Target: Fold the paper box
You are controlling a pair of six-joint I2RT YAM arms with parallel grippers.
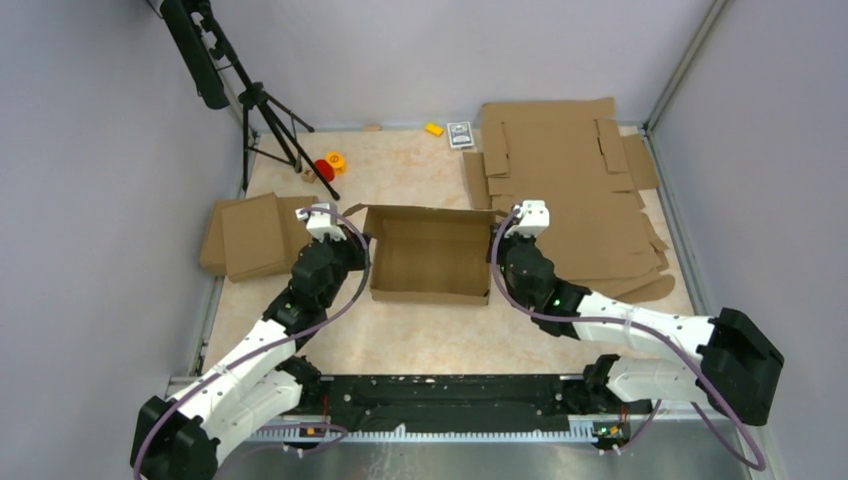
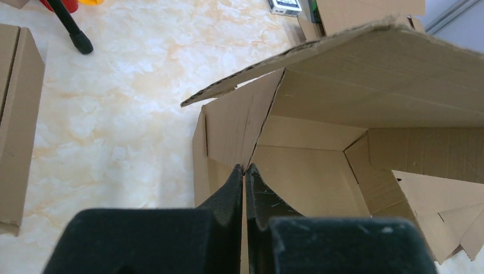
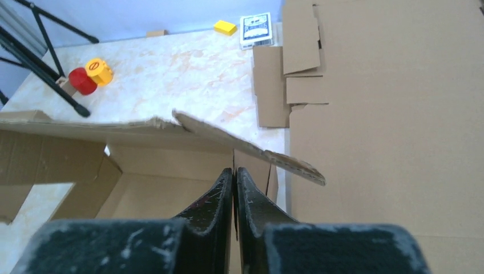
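Observation:
The paper box [image 1: 430, 255] is a brown open carton in the middle of the table, with its walls standing and its back flaps splayed outward. My left gripper [image 1: 366, 250] is shut on the carton's left side wall. In the left wrist view its tips [image 2: 244, 169] pinch the wall's top edge, with the paper box [image 2: 308, 171] open beyond them. My right gripper [image 1: 492, 262] is shut on the right side wall. The right wrist view shows its tips [image 3: 234, 170] closed over that thin wall, and the paper box [image 3: 160, 188] spreads to their left.
A pile of flat slotted cardboard sheets [image 1: 570, 190] lies at the back right. Folded cardboard pieces [image 1: 250, 235] sit at the left edge. A black tripod [image 1: 265, 110], a red cylinder [image 1: 324, 169], a yellow disc [image 1: 336, 158], a yellow block [image 1: 434, 129] and a card pack [image 1: 460, 134] stand at the back.

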